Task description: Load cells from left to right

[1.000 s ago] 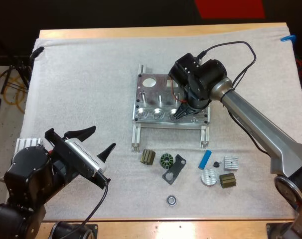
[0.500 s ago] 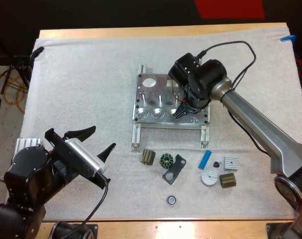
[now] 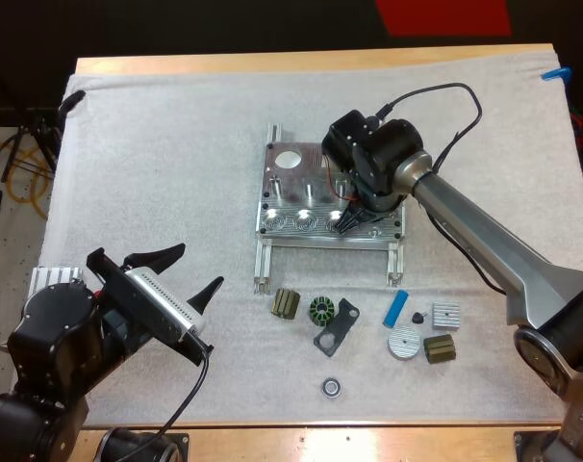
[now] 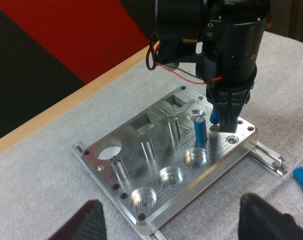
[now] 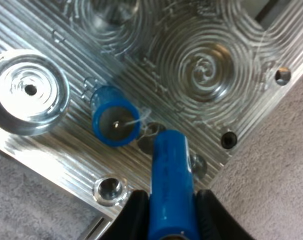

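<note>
high view, table (image 3: 301, 60): wood, under a white nubby mat (image 3: 157, 144)
fixture (image 3: 293, 190): machined metal plate, ringed round pockets, mid-mat
left gripper (image 3: 199, 267): jaws wide apart, empty, front left
right gripper (image 3: 349, 218): clamped on blue cell (image 5: 170, 170) over fixture's right front corner
second cell (image 4: 199, 131): upright in fixture
third cell (image 3: 396, 308): lying on mat

white mat (image 3: 157, 144) on wooden table (image 3: 301, 61) | mat 6 o'clock: olive block (image 3: 286, 304), green ring (image 3: 321, 311), black bracket (image 3: 339, 326) just beside ring, bearing (image 3: 331, 387) | 5 o'clock: disc (image 3: 403, 344), cone (image 3: 418, 317), finned block (image 3: 446, 315), olive piece (image 3: 440, 348) | 8 o'clock: heatsink (image 3: 53, 279)
</note>
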Robot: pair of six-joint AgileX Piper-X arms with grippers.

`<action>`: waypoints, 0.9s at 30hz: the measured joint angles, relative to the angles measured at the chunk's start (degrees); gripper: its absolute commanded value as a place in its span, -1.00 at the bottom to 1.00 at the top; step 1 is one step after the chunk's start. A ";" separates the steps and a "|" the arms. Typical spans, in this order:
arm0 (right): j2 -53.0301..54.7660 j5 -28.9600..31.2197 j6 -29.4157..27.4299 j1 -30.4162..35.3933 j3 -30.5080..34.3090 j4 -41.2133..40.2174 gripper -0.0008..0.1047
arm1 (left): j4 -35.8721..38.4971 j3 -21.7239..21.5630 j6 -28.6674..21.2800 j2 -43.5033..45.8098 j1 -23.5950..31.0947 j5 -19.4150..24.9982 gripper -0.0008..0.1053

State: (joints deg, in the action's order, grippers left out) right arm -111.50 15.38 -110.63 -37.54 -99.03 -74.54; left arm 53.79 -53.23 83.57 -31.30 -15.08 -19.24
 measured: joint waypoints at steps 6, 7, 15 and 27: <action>0.00 -0.72 -0.05 0.00 0.00 1.25 -0.99 | 0.00 0.00 0.00 0.00 0.00 -0.13 0.08; 0.00 -0.92 -0.05 0.00 0.00 1.38 -0.99 | 0.00 0.00 0.00 0.00 0.00 -0.14 0.08; 0.00 -2.28 -0.05 0.64 0.00 1.35 -0.99 | 0.00 0.00 0.00 0.00 0.00 -0.35 0.08; 0.00 -8.29 -0.15 2.57 0.00 0.79 -0.99 | 0.00 0.00 0.00 0.00 0.00 -0.35 0.08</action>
State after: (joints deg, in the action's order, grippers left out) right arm -111.50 7.10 -110.78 -34.97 -99.03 -73.74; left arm 53.79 -53.23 83.57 -31.30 -15.08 -19.59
